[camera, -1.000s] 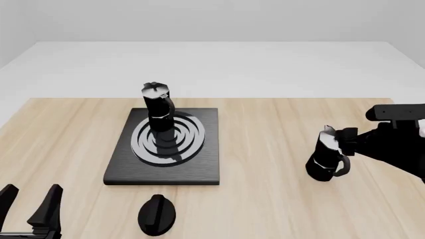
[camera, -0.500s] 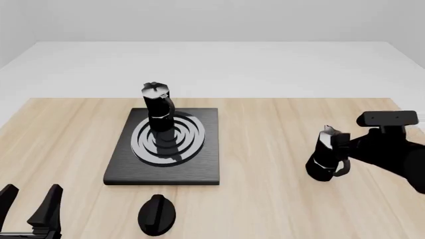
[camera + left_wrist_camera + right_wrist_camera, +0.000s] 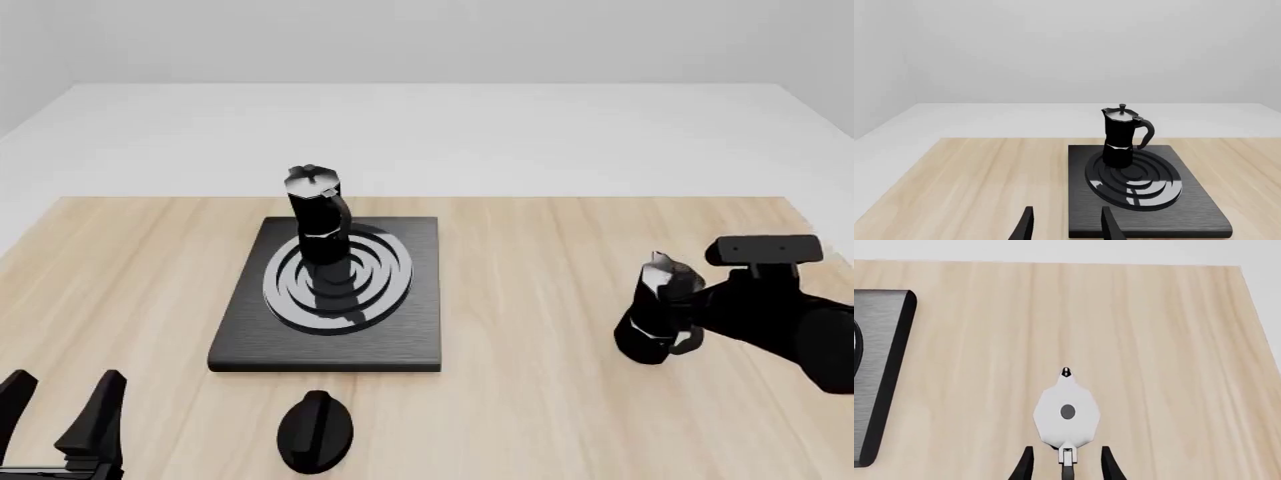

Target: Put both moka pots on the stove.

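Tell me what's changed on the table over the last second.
The right gripper has come down at the second moka pot, its fingers now either side of the handle, not yet closed. That pot hasn't moved. The first moka pot, stove, knob and left gripper are unchanged.

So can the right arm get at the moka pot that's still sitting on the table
Probably yes. The right pincer is already at the moka pot on the table, its open fingers straddling the handle side with the handle between them. That pot stands apart from the stove, so the approach looks free.
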Tool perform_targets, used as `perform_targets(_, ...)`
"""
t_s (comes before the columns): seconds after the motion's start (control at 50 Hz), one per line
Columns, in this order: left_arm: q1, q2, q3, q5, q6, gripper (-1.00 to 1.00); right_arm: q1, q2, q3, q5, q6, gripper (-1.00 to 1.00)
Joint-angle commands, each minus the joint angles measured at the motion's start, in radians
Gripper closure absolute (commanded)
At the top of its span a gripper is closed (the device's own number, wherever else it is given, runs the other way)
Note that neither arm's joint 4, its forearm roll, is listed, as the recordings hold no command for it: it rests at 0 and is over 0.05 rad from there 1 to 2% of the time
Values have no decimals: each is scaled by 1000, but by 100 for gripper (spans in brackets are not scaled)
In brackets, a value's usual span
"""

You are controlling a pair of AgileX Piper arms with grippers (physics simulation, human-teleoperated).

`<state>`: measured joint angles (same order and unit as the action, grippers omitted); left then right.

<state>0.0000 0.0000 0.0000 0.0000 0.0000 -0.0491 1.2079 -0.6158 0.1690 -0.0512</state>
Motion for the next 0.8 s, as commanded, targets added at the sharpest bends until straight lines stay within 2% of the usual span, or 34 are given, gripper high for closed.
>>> perform_targets(0.02,0,0,0,0,0,-100,1,19,19,-25,-1,-100)
perform_targets(0.8,0,0,0,0,0,-100,3,72,67,-98,21,-100)
